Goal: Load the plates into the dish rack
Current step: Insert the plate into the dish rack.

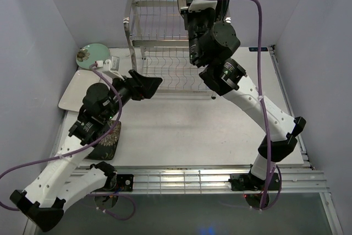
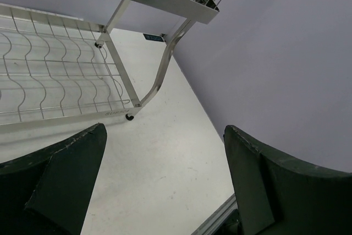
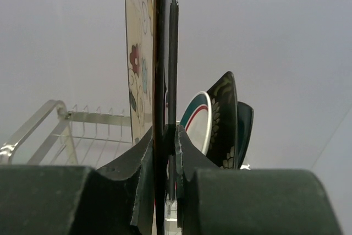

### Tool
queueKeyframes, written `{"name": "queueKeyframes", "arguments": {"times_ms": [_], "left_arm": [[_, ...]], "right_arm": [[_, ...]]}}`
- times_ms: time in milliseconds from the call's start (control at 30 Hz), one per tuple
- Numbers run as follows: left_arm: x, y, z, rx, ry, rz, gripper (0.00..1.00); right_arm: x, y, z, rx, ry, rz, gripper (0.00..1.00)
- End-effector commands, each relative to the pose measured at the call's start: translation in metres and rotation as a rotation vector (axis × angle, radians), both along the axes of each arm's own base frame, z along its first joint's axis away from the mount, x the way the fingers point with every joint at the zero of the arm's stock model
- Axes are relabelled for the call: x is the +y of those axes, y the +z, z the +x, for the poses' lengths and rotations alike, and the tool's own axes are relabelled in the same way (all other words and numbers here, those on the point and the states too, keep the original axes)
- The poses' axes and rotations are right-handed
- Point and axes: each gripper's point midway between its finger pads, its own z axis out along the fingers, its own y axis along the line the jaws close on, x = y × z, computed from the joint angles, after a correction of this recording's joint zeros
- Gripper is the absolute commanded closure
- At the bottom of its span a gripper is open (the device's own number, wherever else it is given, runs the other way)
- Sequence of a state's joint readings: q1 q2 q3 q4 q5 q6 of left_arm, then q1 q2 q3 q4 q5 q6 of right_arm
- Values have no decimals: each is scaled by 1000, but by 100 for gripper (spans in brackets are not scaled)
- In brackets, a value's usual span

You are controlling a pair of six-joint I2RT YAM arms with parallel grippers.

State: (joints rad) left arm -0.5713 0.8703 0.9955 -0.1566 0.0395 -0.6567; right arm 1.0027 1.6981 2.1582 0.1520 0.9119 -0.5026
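Holding the cream flowered square plate [image 3: 140, 53] upright at twelve o'clock, above the top tier of the dish rack [image 1: 157, 42], clamped edge-on in the right gripper [image 3: 167, 97] and not yet slotted. Counts three already standing in that tier to its three o'clock: the teal-rimmed white plate [image 3: 199, 119], a dark floral square [image 3: 223, 114] and the plain teal plate [image 3: 245, 130], so looks roughly halfway done. Leaves three on the table [image 1: 192, 130]: the pale green round plate [image 1: 91, 54] at ten o'clock, the white rectangular plate [image 1: 74, 94] at nine and a second dark floral square [image 1: 107, 144] at eight, with the left gripper [image 1: 151, 86] spread wide, grasping nothing, by the rack's lower tier.
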Motion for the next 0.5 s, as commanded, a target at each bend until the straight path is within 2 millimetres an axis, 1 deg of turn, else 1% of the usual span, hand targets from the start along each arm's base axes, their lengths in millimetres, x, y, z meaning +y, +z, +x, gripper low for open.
{"name": "queueKeyframes", "arguments": {"times_ms": [0,33,100,133,200,233,300,333,467], "left_arm": [[18,10,-15,-69,30,19,2],[26,10,-14,-82,69,26,2],[32,11,-18,-99,81,34,2],[34,10,-18,-102,89,45,2],[38,8,-21,-103,100,53,2],[39,7,-21,-104,103,58,2],[41,4,-23,-105,106,68,2],[42,4,-25,-109,103,69,2],[45,0,-32,-113,91,88,2]], "right_arm": [[-64,89,-38,-235,-54,293,92],[-62,85,-34,-225,-73,287,92],[-65,87,-33,-228,-100,284,92],[-61,84,-30,-224,-108,278,92],[-61,82,-27,-223,-121,271,92],[-57,79,-24,-220,-124,267,92],[-57,76,-19,-217,-135,264,92],[-54,74,-15,-214,-137,257,92],[-52,66,-2,-197,-143,252,92]]}}
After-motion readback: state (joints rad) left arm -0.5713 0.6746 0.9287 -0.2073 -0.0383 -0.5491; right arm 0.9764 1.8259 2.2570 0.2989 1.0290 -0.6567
